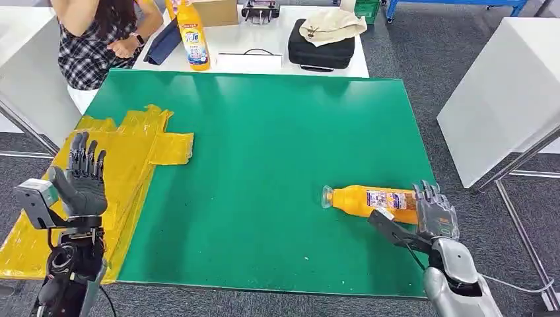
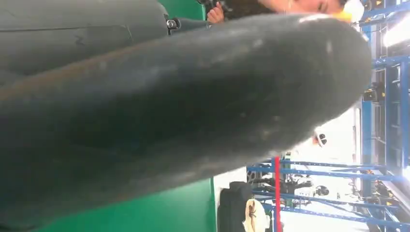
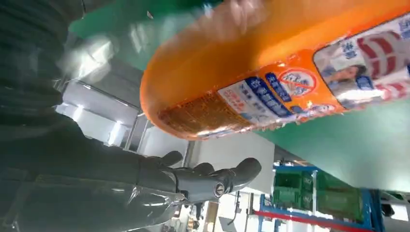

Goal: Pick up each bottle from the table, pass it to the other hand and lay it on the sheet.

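Head view, left robot hand [image 1: 82, 179]: raised over the yellow sheet [image 1: 125, 165], fingers spread upward, holding nothing.
Bottle [image 1: 370, 200]: lies on its side on the green worktop [image 1: 264, 165], cap leftward; looks a full, rigid, smooth plastic, likely weighty and prone to roll; mid-body gives the surest hold.
Right robot hand [image 1: 432, 210]: at the bottle's base, fingers uncurled beside it, not clasping.

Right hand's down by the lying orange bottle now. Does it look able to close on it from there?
Probably yes. The right hand sits at the base end of the orange bottle lying on the green mat, fingers spread beside it, with nothing between them. Actual contact is unclear.
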### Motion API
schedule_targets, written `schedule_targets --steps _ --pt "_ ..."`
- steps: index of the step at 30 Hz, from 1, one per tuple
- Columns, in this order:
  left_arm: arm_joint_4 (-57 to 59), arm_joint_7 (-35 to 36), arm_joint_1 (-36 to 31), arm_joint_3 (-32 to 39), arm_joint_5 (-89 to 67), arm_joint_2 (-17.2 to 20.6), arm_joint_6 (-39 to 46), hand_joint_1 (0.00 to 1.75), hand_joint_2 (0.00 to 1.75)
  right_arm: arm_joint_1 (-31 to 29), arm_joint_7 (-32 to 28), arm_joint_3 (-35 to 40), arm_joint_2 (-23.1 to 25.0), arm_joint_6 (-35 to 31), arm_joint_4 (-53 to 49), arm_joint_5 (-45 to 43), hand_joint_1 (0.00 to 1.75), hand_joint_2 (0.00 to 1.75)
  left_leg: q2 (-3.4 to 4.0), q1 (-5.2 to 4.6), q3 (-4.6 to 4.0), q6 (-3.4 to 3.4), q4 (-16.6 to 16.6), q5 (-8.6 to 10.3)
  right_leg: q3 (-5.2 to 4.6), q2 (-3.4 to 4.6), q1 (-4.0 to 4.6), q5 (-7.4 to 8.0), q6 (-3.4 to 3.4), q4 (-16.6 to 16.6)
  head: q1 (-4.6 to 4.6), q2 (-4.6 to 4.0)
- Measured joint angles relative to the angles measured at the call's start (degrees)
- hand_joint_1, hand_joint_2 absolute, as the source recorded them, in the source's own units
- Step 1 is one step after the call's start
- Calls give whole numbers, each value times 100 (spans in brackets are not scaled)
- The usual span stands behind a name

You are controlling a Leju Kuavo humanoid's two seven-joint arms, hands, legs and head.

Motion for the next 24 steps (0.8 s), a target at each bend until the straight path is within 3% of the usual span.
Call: schedule_targets --steps 7,12,24 --pt "171 -48 -96 -2 35 -15 7 0 0 -729 -105 153 88 280 1150 -55 0 175 9 1 12 0 0 -1 5 6 1 1 -1 -2 2 0" --pt "308 -68 -229 -2 41 -28 17 0 0 -1301 -352 219 164 505 1976 -125 0 175 20 1 67 -4 -2 -7 54 14 2 1 -3 -5 2 0" --pt "455 -74 -293 -2 44 -31 20 0 0 -1660 -363 306 249 520 2585 -127 0 175 25 0 88 -7 -3 21 67 18 2 39 -13 -7 2 0"
